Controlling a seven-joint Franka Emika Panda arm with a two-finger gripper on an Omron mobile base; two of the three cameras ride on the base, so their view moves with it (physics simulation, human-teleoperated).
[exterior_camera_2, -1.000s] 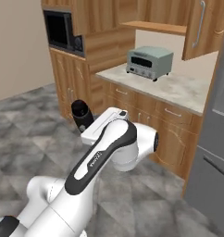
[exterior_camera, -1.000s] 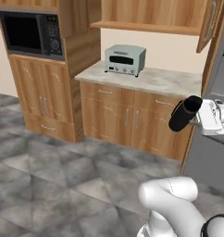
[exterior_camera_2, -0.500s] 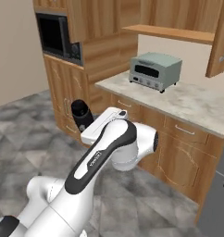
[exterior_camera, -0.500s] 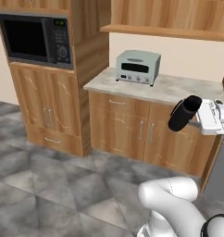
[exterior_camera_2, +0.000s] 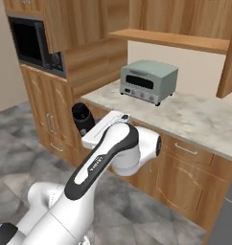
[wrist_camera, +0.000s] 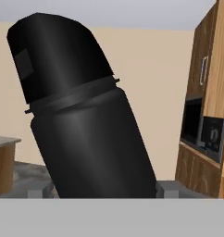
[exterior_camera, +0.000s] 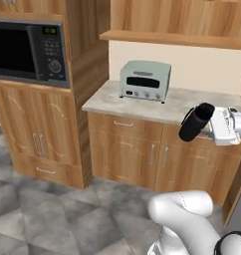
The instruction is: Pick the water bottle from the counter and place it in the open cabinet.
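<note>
no readable text, microwave display too blurred to read

I see soft, even light everywhere with only faint shadows, no glare, and all my pictures look a bit blurry.

Grey stone-tiled floor, beige wall, wooden cupboards, built-in microwave.

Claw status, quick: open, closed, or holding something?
Claw: closed on the water bottle, which is carried in the air in front of the toaster oven counter.
</note>
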